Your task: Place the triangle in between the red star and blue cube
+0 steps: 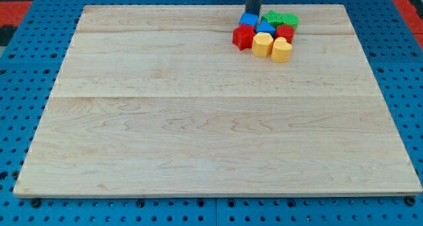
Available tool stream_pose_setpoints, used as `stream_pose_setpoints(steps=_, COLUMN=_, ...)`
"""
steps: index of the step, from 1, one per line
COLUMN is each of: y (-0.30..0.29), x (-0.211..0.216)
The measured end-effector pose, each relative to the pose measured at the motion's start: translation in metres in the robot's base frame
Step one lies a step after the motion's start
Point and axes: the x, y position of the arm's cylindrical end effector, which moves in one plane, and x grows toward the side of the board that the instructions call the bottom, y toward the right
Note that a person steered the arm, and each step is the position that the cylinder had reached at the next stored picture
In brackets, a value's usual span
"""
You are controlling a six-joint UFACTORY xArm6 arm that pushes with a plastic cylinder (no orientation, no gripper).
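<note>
Partly hidden first: my rod enters from the view's top and is cut off by the frame edge; my tip [253, 12] sits at the top side of the cluster, touching or just above the blue cube [248, 19], and I cannot tell which. No pincer on this rig, so nothing is clenched or released; the rod ends plain.

Blocks are packed tight near the top of the bench [198, 120], right of centre, so several outlines overlap and shapes are hard to read.

Count, by colour:
- Blue, two: the blue cube at the cluster's top left; a second blue block [265, 26], which looks like the triangle, just to its lower right, in the middle of the cluster.
- Red, two: the red star [242, 37] at the left edge, just below the blue cube; a red block [285, 32] on the right, shape unclear.
- Green, two: a green block [273, 17] and another green block [289, 19] side by side at the top right, shapes unclear.
- Yellow, two: a yellow block [262, 45] and a yellow heart-like block [281, 50] at the bottom.

The blue triangle touches or nearly touches both cube and star.
</note>
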Motion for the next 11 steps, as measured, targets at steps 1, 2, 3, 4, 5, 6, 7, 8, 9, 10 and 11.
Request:
stream_pose_setpoints(steps=1, y=0.046, x=0.009)
stream_pose_setpoints(steps=2, y=0.041, x=0.001)
stream_pose_setpoints(steps=3, y=0.067, x=-0.022)
stream_pose_setpoints(steps=4, y=0.071, x=-0.019)
stream_pose_setpoints(steps=5, y=0.064, x=-0.014)
stream_pose_setpoints(steps=6, y=0.05, x=0.017)
stream_pose_setpoints(steps=7, y=0.036, x=0.056)
stream_pose_setpoints(steps=8, y=0.012, x=0.076)
stream_pose_setpoints(steps=9, y=0.003, x=0.076)
stream_pose_setpoints(steps=10, y=0.0, x=0.066)
stream_pose_setpoints(steps=11, y=0.002, x=0.027)
